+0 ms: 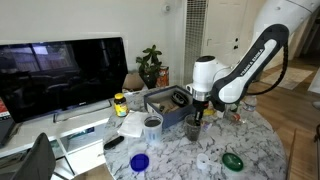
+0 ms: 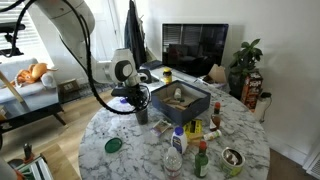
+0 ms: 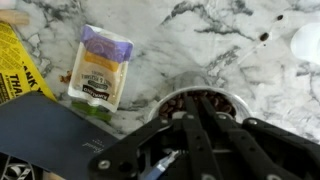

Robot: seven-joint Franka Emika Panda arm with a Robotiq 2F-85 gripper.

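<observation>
— While the gripper (image 3: 190, 118) was held over the dark cup (image 3: 168, 100), how were its fingers found?
— They were seen drawn close together above the cup's mouth. They had not met, and nothing was pinched.
— Where was the cup placed?
— It was set upright on the marble table (image 3: 200, 30), near the blue box (image 3: 45, 140) and the fruit pouch (image 3: 100, 65).
— What care was judged necessary?
— The wrist was best kept plumb and centred, so that the rim was clipped by neither of the 2 fingers and the cup was not tipped.
</observation>
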